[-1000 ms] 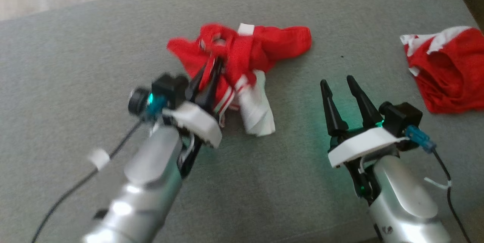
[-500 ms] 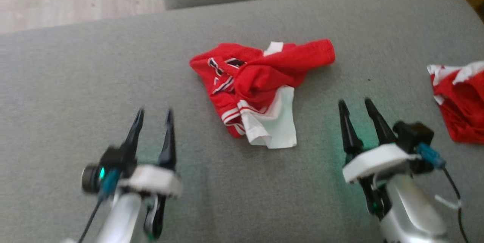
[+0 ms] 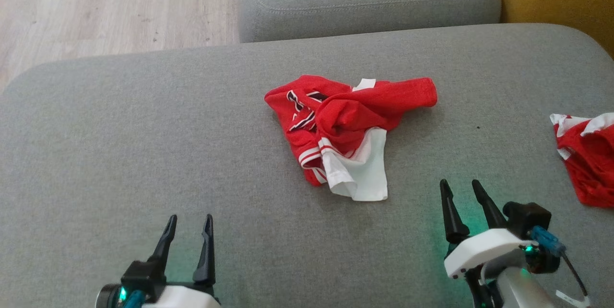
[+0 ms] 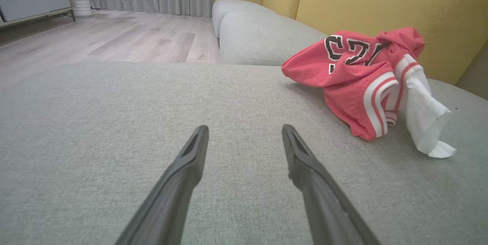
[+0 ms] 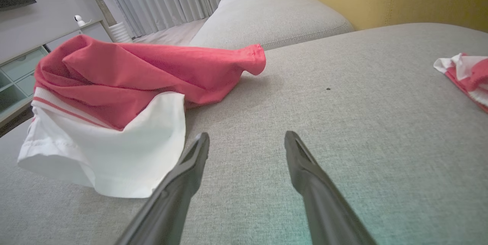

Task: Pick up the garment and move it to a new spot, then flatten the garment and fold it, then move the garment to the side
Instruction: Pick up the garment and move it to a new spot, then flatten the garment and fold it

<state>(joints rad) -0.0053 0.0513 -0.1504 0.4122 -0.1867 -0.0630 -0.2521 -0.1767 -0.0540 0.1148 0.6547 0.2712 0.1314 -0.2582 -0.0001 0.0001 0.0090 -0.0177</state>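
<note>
Sizing up: found garment (image 3: pixel 345 130) crumpled, flatten & fold not yet done; left gripper (image 3: pixel 190 218) & right gripper (image 3: pixel 459 183) spread wide, empty.

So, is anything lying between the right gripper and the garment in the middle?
Nothing visible does. Bare cushion lies between the right gripper and the garment; the other red cloth lies apart, further to the right.

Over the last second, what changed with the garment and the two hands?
The left hand let go of the garment, opened and drew back toward the robot, clear of it. The garment settled into a crumpled heap on the cushion. The head camera shifted too. Unchanged: right hand open and empty beside it; second garment at the right edge.
</note>
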